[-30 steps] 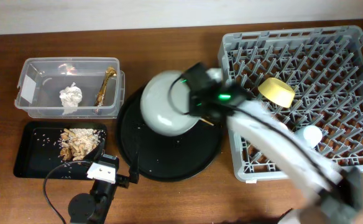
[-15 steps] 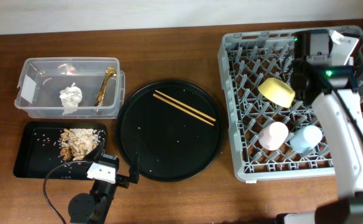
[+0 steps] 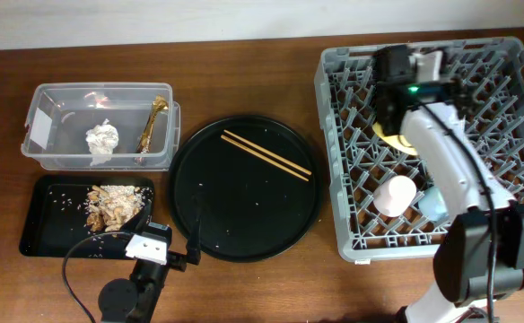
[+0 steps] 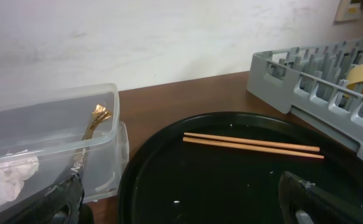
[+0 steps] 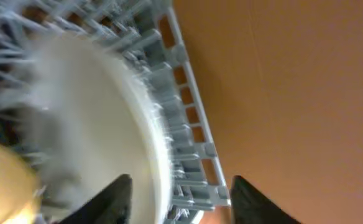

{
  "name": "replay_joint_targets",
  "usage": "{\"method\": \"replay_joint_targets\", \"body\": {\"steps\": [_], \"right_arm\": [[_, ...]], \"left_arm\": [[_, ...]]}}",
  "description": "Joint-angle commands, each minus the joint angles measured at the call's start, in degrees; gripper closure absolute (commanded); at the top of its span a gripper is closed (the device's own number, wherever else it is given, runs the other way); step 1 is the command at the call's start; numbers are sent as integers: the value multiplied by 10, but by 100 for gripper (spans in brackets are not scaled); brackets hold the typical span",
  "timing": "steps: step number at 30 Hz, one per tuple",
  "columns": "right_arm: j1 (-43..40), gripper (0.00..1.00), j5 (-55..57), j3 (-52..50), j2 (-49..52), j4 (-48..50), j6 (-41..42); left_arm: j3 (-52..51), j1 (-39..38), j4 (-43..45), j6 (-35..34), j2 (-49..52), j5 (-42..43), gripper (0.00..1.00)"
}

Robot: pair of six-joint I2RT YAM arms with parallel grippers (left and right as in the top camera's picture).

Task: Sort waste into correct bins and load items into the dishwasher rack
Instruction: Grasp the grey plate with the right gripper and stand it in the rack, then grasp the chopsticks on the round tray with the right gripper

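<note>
My right gripper (image 3: 390, 67) is over the back middle of the grey dishwasher rack (image 3: 504, 161). In the right wrist view the pale plate (image 5: 94, 124) stands on edge among the rack's pegs (image 5: 188, 112). The right gripper (image 5: 181, 182) is open, with the plate's rim between its spread jaws. The yellow bowl (image 3: 389, 136), pink cup (image 3: 397, 193) and light-blue cup (image 3: 428, 205) sit in the rack, partly under the arm. Two chopsticks (image 3: 266, 155) (image 4: 253, 144) lie on the round black tray (image 3: 244, 224). My left gripper (image 4: 181, 211) is open and empty, held above that tray's near left edge.
The clear tub (image 3: 65, 117) at the left holds the white napkin (image 3: 101, 139) and the gold wrapper (image 3: 152, 124). The shallow black tray (image 3: 51, 229) in front of it holds food scraps (image 3: 114, 205). The left arm's wrist and cable show at the front edge.
The right arm carried the plate from above the round tray into the rack and its jaws have spread apart. The chopsticks are now uncovered. The left arm has not moved.
</note>
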Motion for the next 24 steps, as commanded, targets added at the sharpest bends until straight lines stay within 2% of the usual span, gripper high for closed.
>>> {"method": "replay_joint_targets", "body": {"steps": [1, 4, 6, 7, 9, 12, 13, 17, 19, 24], "right_arm": [[67, 29, -71, 5, -28, -36, 36], [128, 28, -313, 38, -57, -122, 79], [174, 31, -566, 64, -70, -165, 87], [190, 31, -645, 64, -70, -166, 96], [217, 31, -720, 64, -64, -162, 111], [267, 31, -688, 63, -38, -140, 148], [285, 34, -639, 63, -16, -121, 169], [286, 44, -537, 63, 59, -64, 164], [276, 48, -531, 63, 92, -39, 140], [248, 48, -532, 63, 173, 11, 26]], "left_arm": [[-5, 4, 3, 7, -3, 6, 1], [-5, 4, 3, 7, -3, 6, 1], [-5, 4, 3, 7, -3, 6, 1], [-5, 4, 3, 7, -3, 6, 1], [-5, 4, 3, 7, -3, 6, 1], [-5, 4, 3, 7, -3, 6, 0], [-5, 4, 3, 7, -3, 6, 0], [-5, 4, 3, 7, -3, 6, 1], [-5, 4, 3, 7, -3, 6, 1], [-5, 4, 3, 7, -3, 6, 1]]}}
